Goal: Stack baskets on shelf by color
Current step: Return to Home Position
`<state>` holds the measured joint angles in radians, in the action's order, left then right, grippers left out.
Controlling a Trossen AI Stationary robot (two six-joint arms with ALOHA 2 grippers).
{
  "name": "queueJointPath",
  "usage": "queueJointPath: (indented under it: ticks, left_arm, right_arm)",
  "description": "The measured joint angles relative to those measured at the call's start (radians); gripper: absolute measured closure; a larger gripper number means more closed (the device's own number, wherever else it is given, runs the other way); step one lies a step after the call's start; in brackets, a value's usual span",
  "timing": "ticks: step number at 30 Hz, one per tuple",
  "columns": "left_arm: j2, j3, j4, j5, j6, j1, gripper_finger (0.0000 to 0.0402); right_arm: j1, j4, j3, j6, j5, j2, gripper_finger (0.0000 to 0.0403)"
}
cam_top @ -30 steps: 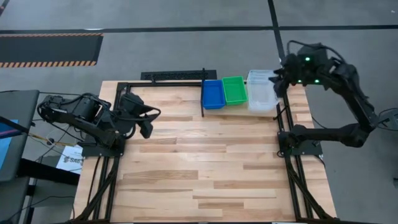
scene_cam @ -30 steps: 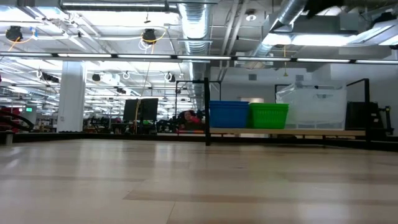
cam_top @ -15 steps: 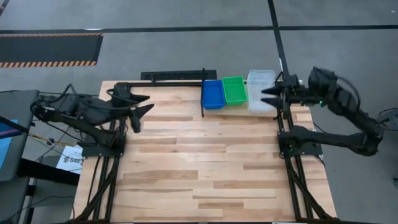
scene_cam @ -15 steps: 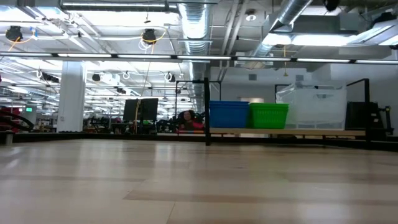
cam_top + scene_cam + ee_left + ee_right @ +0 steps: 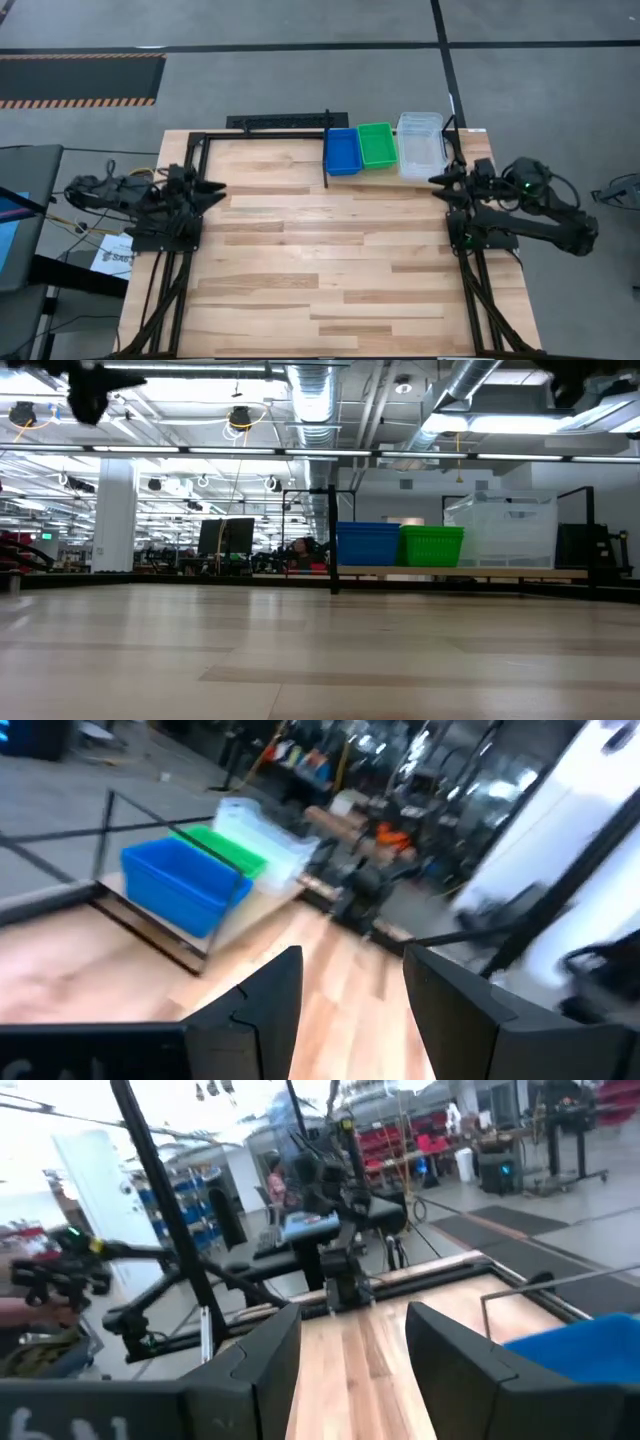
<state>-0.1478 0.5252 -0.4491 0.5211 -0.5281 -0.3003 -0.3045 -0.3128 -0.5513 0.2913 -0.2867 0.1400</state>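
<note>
**A:** Pale wooden planks make up the table (image 5: 330, 270), seen from above. Where are the baskets?

**B:** All of them sit on the shelf (image 5: 520, 572), which runs along the table's far edge toward its right corner. The blue baskets (image 5: 342, 150) are at the shelf's left end. The green baskets (image 5: 377, 144) are just beside them in the middle, and the clear baskets (image 5: 421, 145) are at the right end.

**A:** Are they stacked?

**B:** Each colour forms its own pile. In the low view the clear pile stands taller than the other two.

**A:** And the arms?

**B:** The left gripper (image 5: 216, 192) is at the table's left edge, pointing inward over the planks, well apart from the shelf. Its fingers (image 5: 270, 990) are spread with a gap between them. The right gripper (image 5: 438, 186) is at the right edge, near the shelf's right end but not touching the clear baskets. It is also open, with table planks showing between its fingers.
</note>
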Motion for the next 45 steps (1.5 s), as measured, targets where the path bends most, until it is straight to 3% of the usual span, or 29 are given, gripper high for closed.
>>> queueJointPath:
  ticks: [3, 6, 13, 19, 33, 45]
  left_arm:
    - [0.151, -0.145, 0.063, -0.026, -0.040, 0.000, 0.0237]
    - [0.139, -0.227, 0.053, -0.052, -0.076, -0.001, 0.0237]
    - [0.139, -0.418, 0.247, -0.124, -0.131, -0.002, 0.0237]
    - [0.131, -0.442, 0.278, -0.125, -0.035, -0.001, 0.0237]
    - [0.135, -0.443, 0.269, -0.061, 0.052, -0.001, 0.0237]
    - [0.135, -0.443, 0.267, -0.064, 0.119, -0.001, 0.0237]
  right_arm:
    - [0.034, 0.047, 0.092, 0.001, 0.002, -0.063, 0.0201]
    - [0.062, 0.129, 0.212, 0.027, 0.003, -0.107, 0.0203]
    - [0.159, 0.584, 0.544, 0.108, 0.034, -0.135, 0.0198]
    - [0.247, 0.475, 0.540, 0.084, 0.160, -0.119, 0.0194]
    - [0.278, 0.346, 0.537, 0.133, 0.160, -0.118, 0.0194]
    - [0.278, 0.339, 0.537, 0.135, 0.158, -0.119, 0.0194]
